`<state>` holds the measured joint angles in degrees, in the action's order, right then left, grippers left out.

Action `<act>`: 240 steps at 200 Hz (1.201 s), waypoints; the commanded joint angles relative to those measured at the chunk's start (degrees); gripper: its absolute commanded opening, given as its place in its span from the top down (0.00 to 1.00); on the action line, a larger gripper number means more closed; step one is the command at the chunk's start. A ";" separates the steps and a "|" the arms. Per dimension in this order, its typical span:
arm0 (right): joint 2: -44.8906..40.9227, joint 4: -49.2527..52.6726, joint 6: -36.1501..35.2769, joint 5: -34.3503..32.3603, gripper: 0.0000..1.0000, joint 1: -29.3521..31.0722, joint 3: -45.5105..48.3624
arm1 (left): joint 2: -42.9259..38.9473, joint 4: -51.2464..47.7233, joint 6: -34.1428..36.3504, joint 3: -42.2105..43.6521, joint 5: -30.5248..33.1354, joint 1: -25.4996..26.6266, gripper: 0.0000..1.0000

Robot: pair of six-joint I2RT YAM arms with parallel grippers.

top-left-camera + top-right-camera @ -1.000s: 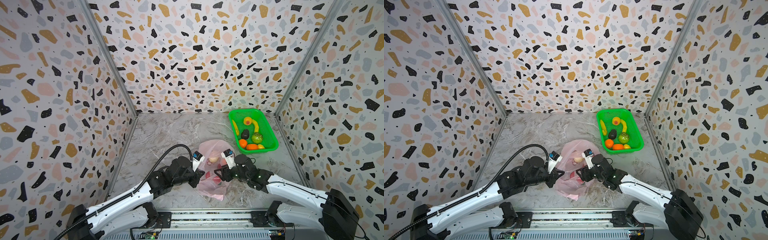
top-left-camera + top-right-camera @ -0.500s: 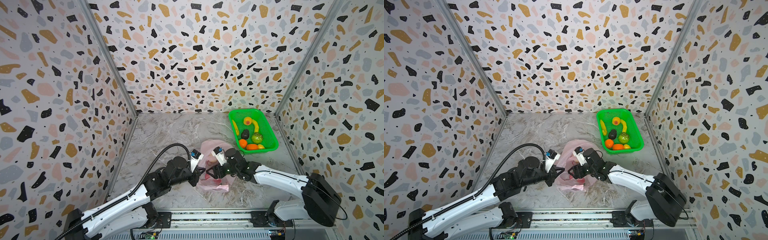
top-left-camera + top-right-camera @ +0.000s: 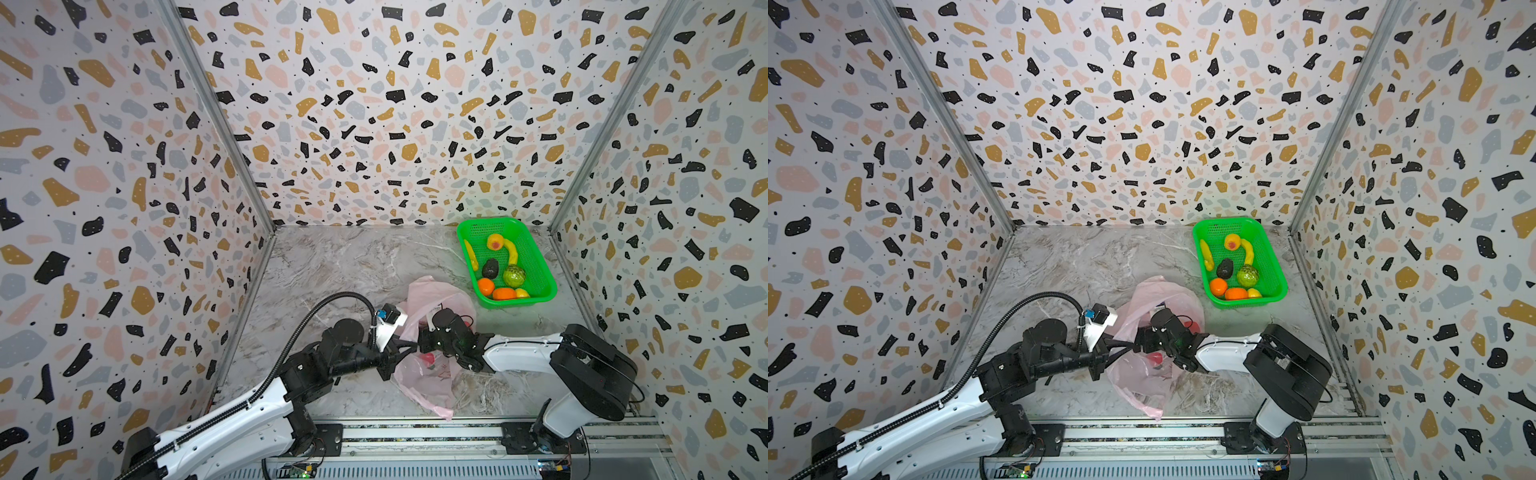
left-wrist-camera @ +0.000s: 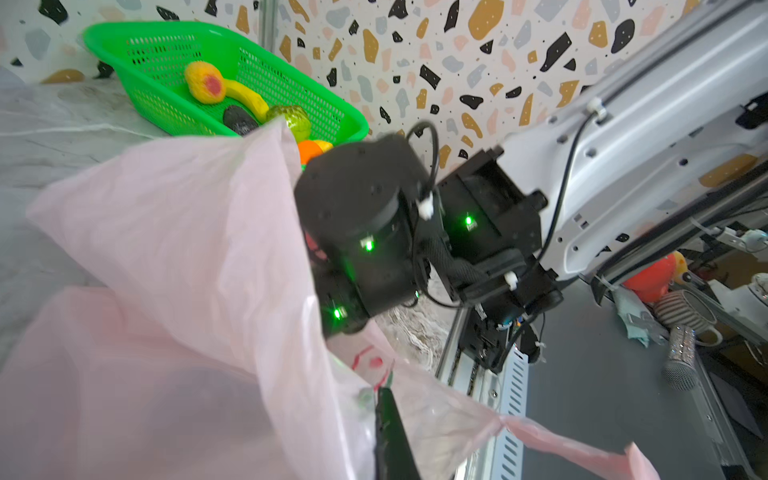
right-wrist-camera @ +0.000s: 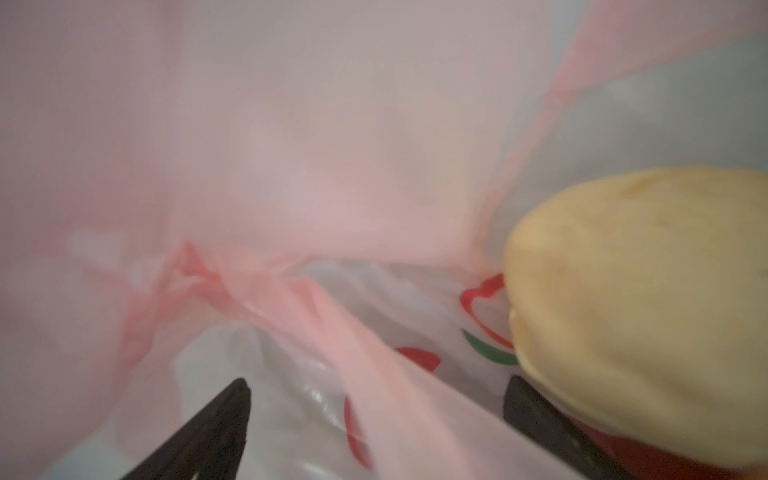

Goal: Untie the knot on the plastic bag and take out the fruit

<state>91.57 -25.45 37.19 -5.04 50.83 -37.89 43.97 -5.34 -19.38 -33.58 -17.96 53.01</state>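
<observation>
right wrist view shows the right hand (image 5: 378,384) spread inside the plastic bag (image 5: 291,166) beside the pale fruit (image 5: 648,316), left hand (image 3: 401,353) clamped on its rim; closing may snag film instead.

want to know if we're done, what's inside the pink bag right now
One pale yellowish fruit lies inside the plastic bag, beside the open right hand. Pink film and the right arm cover the rest.
</observation>
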 commanded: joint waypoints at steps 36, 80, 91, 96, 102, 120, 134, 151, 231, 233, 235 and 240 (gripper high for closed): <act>-6.69 10.10 0.87 -14.28 0.02 -3.63 -3.09 | -4.12 -8.90 -0.09 -2.45 9.57 0.32 1.00; -17.21 13.60 1.90 -12.06 0.02 -9.43 3.93 | -2.70 -6.33 -2.24 -1.91 5.22 1.16 1.00; -18.12 13.13 0.53 -8.97 0.02 -10.54 4.57 | -2.31 -5.95 -2.06 -2.29 5.76 2.29 1.00; -17.71 13.78 0.35 -6.79 0.02 -11.18 4.24 | -2.07 -5.99 -1.77 -2.66 6.13 2.71 1.00; -16.77 15.45 0.51 -4.20 0.02 -11.91 3.24 | -1.58 -5.91 -1.36 -3.46 6.13 3.14 1.00; -15.72 19.74 0.11 -1.82 0.02 -10.86 0.99 | 0.24 -5.40 -0.20 -6.91 5.62 4.55 1.00; -18.14 21.85 0.67 -2.93 0.02 -8.82 1.54 | 1.29 -6.29 0.55 -9.63 6.45 7.01 1.00; -20.59 23.77 2.69 -0.35 0.02 -8.63 3.26 | 1.37 -6.94 0.31 -9.30 8.48 9.19 1.00; -18.65 26.01 0.22 10.06 0.02 -6.78 4.79 | 7.44 -14.01 5.16 -15.16 15.52 8.83 0.41; -18.63 25.83 0.02 10.16 0.02 -6.70 4.87 | 7.45 -14.12 5.38 -15.47 15.70 8.72 0.40; -18.62 25.70 -0.22 10.16 0.02 -6.57 4.89 | 7.43 -14.11 5.53 -15.77 15.88 8.58 0.38; -18.82 25.14 -0.83 10.18 0.02 -6.25 5.16 | 7.42 -14.39 5.86 -16.69 16.20 8.11 0.33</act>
<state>72.03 -1.17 39.24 2.22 43.66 -32.45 51.44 -17.78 -16.97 -45.69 -5.34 62.06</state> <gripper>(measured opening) 0.981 0.595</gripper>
